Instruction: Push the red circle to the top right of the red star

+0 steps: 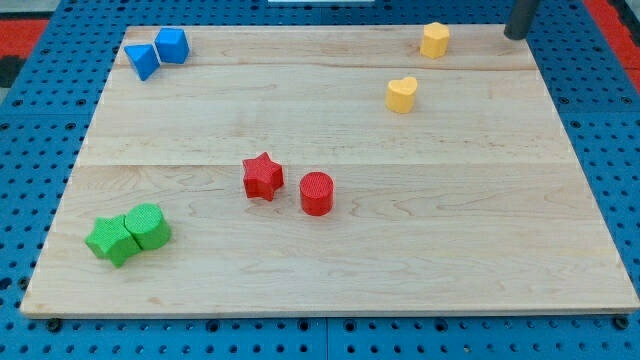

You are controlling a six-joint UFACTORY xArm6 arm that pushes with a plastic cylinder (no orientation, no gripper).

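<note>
The red circle [317,193] stands on the wooden board [420,260] near its middle. The red star [262,176] is just to its left and slightly higher, with a small gap between them. My tip [516,36] is at the view's top right, at the board's far edge, well away from both red blocks. It touches no block.
A yellow hexagon-like block [435,40] and a yellow heart [402,95] sit at the top right. A blue triangle [142,61] and a blue cube-like block [172,45] sit at the top left. Two green blocks [112,240] [149,226] touch at the bottom left.
</note>
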